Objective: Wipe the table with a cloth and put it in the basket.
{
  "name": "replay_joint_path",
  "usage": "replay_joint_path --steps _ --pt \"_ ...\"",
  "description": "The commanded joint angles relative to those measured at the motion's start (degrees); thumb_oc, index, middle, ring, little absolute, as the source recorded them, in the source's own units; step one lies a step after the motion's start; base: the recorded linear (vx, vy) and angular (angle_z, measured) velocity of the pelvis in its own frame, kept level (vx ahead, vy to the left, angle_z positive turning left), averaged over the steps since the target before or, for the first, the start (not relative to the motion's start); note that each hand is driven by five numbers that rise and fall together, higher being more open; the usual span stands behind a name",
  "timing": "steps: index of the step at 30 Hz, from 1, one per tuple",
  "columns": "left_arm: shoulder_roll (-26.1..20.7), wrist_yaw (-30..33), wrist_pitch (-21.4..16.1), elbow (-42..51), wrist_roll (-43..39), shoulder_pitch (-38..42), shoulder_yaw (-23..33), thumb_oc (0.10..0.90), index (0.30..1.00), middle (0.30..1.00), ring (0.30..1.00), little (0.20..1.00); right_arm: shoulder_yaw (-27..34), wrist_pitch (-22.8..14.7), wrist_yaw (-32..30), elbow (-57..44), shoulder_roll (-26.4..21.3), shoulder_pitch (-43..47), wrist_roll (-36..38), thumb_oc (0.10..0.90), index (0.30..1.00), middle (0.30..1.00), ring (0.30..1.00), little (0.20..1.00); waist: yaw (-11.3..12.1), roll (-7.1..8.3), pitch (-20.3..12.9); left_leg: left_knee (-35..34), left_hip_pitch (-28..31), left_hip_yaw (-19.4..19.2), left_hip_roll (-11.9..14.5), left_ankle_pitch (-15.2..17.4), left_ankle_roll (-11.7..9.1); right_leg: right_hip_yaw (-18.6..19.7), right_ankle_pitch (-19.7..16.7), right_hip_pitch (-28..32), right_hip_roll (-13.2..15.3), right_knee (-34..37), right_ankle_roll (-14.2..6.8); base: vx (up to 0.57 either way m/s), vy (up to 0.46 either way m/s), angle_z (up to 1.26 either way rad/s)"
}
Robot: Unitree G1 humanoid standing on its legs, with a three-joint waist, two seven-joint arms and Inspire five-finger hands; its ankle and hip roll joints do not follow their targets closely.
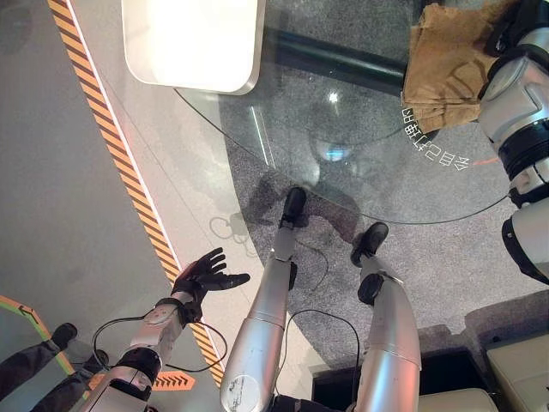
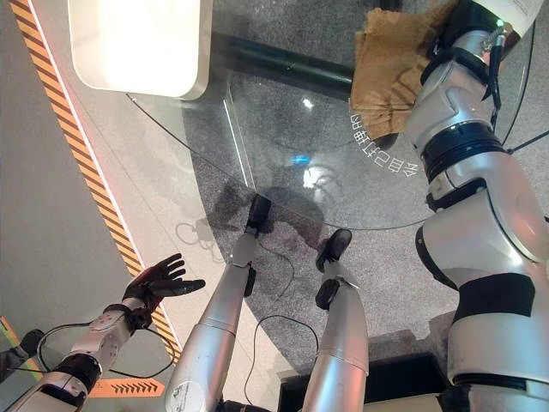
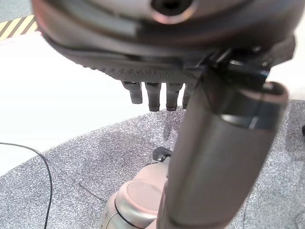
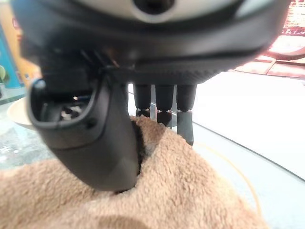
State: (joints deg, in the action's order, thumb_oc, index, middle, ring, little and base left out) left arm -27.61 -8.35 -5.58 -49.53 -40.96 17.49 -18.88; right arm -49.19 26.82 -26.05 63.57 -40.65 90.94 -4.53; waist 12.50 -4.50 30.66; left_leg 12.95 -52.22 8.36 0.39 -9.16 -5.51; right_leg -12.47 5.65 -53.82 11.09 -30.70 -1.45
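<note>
Item 1: cloth (image 2: 386,73), tan and fluffy, crumpled in folds. It lies on the right part of the round glass table (image 1: 283,120), on the tabletop and well in from its edge.

Item 2: right hand (image 4: 109,143), resting on the cloth. The right wrist view shows the thumb dug down into the pile and the fingers (image 4: 164,107) reaching over the top of the cloth, their tips touching it; the cloth is bunched up between thumb and fingers, so the hand pinches it.

Item 3: left hand (image 1: 206,275), low at the robot's left side, well apart from the table and over the pale floor next to the striped orange-and-black floor line (image 1: 111,146). Its fingers are spread and relaxed, and it holds nothing.

Item 4: white rounded-corner block (image 1: 193,43), seen at the far edge of the glass table; whether it sits on the glass or beneath it cannot be told, nor whether it holds anything.

Item 5: grey carpet (image 1: 446,257), seen under and through the glass.
</note>
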Motion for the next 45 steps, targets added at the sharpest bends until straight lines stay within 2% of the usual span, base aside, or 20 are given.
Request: replay_joint_path --steps 1,11,20,45 --pt "-0.9 -0.4 -0.4 -2.8 -1.1 -4.0 -0.6 0.800 0.900 0.900 0.900 0.900 -4.5 -1.8 -2.7 -3.8 -4.9 5.6 -3.8 0.100 0.300 0.300 0.300 0.200 1.1 -0.69 -0.9 4.8 1.3 -2.2 1.8 6.2 2.8 -1.2 -6.4 4.8 3.0 9.6 -3.6 0.00 0.000 0.00" --pt "1.1 0.8 -0.7 -1.8 0.7 -4.2 -1.1 0.800 0.900 0.900 0.900 0.900 -7.0 -1.4 3.0 -13.1 3.9 5.3 -8.8 0.100 0.300 0.300 0.300 0.200 2.7 -1.02 -0.9 4.1 1.9 -2.0 1.6 5.8 2.6 -2.2 -5.7 5.9 3.1 9.7 -3.4 0.00 0.001 0.00" --pt "1.9 1.2 -0.7 -1.5 1.9 -3.6 -1.4 0.800 0.900 0.900 0.900 0.900 -7.3 -4.2 7.2 -16.0 9.7 3.3 -12.6 0.100 0.300 0.300 0.300 0.200 4.0 -1.45 -0.9 3.8 1.7 -1.6 1.3 5.4 2.4 -3.0 -5.5 6.4 3.3 9.9 -3.4 0.00 0.000 0.00" --pt "3.0 1.4 -0.9 -1.7 4.1 -2.8 -1.0 0.800 0.900 0.900 0.900 0.900 -4.0 -12.8 12.8 -28.5 19.3 -2.8 -17.2 0.100 0.300 0.300 0.300 0.200 4.5 -1.52 -0.9 3.8 1.4 -1.3 0.9 4.7 2.6 -2.8 -6.3 6.5 2.9 10.4 -3.8 0.00 0.000 0.00"
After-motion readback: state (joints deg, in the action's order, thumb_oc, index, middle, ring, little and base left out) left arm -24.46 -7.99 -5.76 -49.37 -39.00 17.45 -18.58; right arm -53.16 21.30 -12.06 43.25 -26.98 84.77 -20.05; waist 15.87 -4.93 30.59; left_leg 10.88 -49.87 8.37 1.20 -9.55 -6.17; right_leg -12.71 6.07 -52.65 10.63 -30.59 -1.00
